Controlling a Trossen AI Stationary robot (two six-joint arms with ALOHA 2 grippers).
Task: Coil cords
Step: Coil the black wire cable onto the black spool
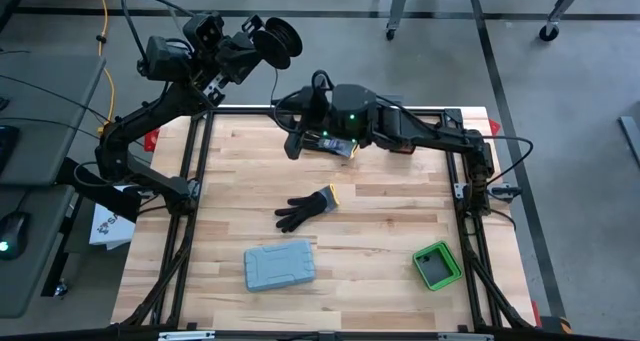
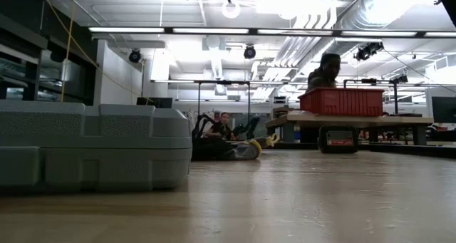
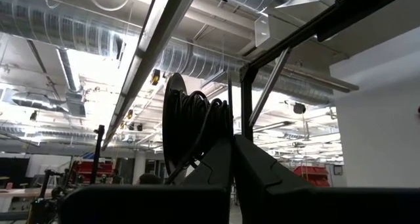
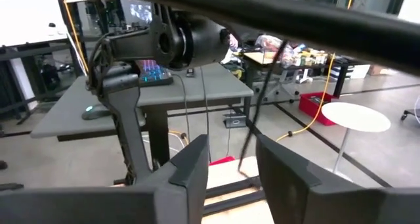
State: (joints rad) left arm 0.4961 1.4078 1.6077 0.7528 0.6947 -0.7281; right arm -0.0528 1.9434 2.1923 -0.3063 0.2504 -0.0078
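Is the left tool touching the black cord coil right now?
Touching. In the left wrist view the left tool's shut fingers clamp the black cord coil, with no gap visible.

glove (image 1: 308, 208) mid-table | grey case (image 1: 279, 265) near front | green box (image 1: 437, 265) front-right | red bin (image 2: 340, 101) bkgd

No readable txt, labels, brand names or nos. in any view. Flat grey ribbed plastic case (image 1: 280, 266) w/ no legible marking; small green square plastic box (image 1: 437, 265) likewise plain.
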